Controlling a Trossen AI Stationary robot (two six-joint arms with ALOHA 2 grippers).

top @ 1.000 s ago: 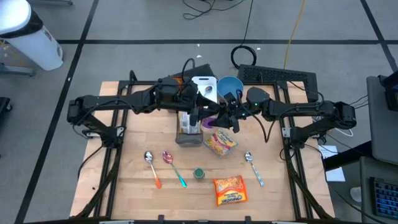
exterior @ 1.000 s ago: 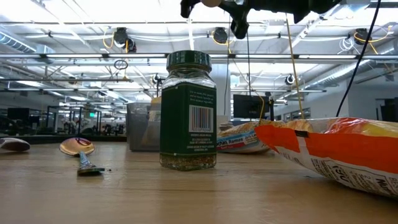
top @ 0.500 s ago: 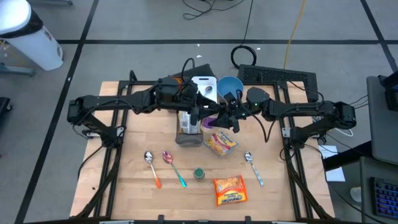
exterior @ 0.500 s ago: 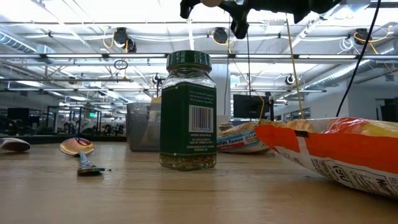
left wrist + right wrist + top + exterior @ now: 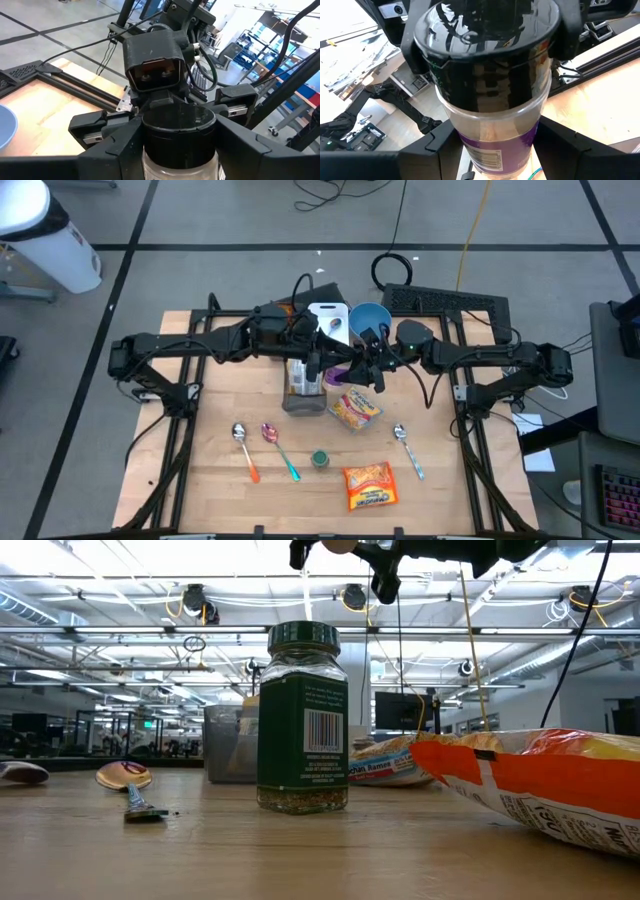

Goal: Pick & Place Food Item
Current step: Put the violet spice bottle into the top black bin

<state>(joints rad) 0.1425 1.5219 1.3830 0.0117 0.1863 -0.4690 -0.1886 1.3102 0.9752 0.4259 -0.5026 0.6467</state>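
A clear jar with a black lid and a purple label (image 5: 492,100) is held in the air over the middle of the table (image 5: 337,374), between both grippers. My left gripper (image 5: 325,366) comes from the table's left and is shut on the jar; the jar's lid is in the lower middle of the left wrist view (image 5: 177,127). My right gripper (image 5: 352,370) comes from the table's right and is shut on the same jar. The low view shows only the grippers' undersides at its top edge (image 5: 345,555). My left gripper pinches the black lid (image 5: 150,135) between its two fingers, one on either side of the lid's rim. The fingers come about level from the table's left. The jar stands upright and clear of the table. My right gripper pinches the clear body of the jar (image 5: 470,145), below the lid and at the purple label, between its two fingers. The fingers come about level from the table's right. The jar is upright and lifted clear.
A clear container (image 5: 303,387) and a snack packet (image 5: 354,408) lie below the arms. Nearer stand a green-lidded spice jar (image 5: 320,459), an orange chip bag (image 5: 369,485) and three spoons (image 5: 245,448). A blue bowl (image 5: 369,315) and a white board (image 5: 326,315) are at the far edge.
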